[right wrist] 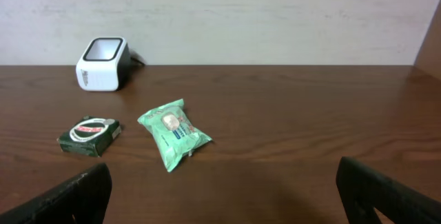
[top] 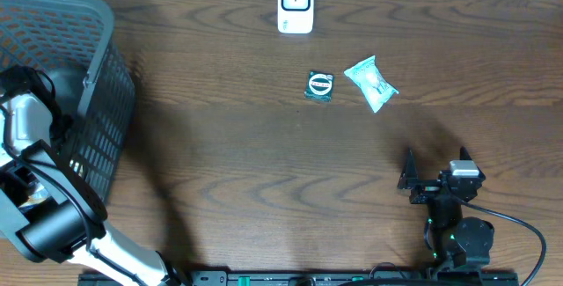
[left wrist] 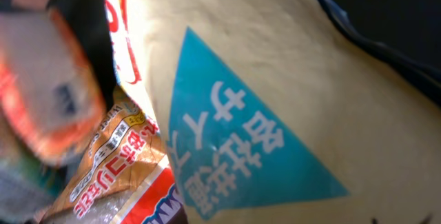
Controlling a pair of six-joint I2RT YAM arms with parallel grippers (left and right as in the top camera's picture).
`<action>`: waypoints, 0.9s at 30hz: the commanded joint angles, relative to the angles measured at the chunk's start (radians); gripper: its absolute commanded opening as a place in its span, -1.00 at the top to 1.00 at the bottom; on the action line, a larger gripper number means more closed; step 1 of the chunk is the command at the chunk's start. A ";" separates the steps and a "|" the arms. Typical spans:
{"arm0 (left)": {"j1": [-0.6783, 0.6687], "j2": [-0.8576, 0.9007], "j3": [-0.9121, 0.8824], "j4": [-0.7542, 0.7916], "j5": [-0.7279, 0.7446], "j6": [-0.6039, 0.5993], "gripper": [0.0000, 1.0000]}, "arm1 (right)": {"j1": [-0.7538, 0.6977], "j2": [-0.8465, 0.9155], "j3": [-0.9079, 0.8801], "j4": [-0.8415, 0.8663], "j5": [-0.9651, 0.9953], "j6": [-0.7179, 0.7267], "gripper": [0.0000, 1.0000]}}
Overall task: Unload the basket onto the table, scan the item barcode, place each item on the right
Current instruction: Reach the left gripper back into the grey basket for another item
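Left end effector [top: 53, 86] is closed inside the basket [top: 98, 24] against a cream packet [left wrist: 275, 65]; you cannot confirm a hold, so it may lift empty. Right end effector [right wrist: 224, 189], away from the basket, is open.

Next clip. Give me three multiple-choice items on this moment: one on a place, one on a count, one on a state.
1. The scanner stands at the table's: A far edge; B near edge; C left edge.
2. Items lying near the scanner: A one; B two; C four.
3. The right gripper is: A open and empty; B shut on something; C out of view.

Key:
1 A, the overhead view shows it at top centre.
2 B, a green box and a pale packet.
3 A, its fingers are spread with nothing between them.
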 commanded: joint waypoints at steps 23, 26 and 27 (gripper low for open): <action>0.001 -0.765 0.033 0.195 0.454 -0.229 0.01 | -0.008 -0.004 -0.002 -0.004 -0.002 0.010 -0.98; 0.002 -0.721 0.024 0.179 0.444 -0.167 -0.50 | -0.008 -0.004 -0.002 -0.004 -0.002 0.010 -0.99; 0.002 -0.699 0.022 0.171 0.429 -0.158 -0.61 | -0.008 -0.004 -0.002 -0.004 -0.002 0.010 -0.98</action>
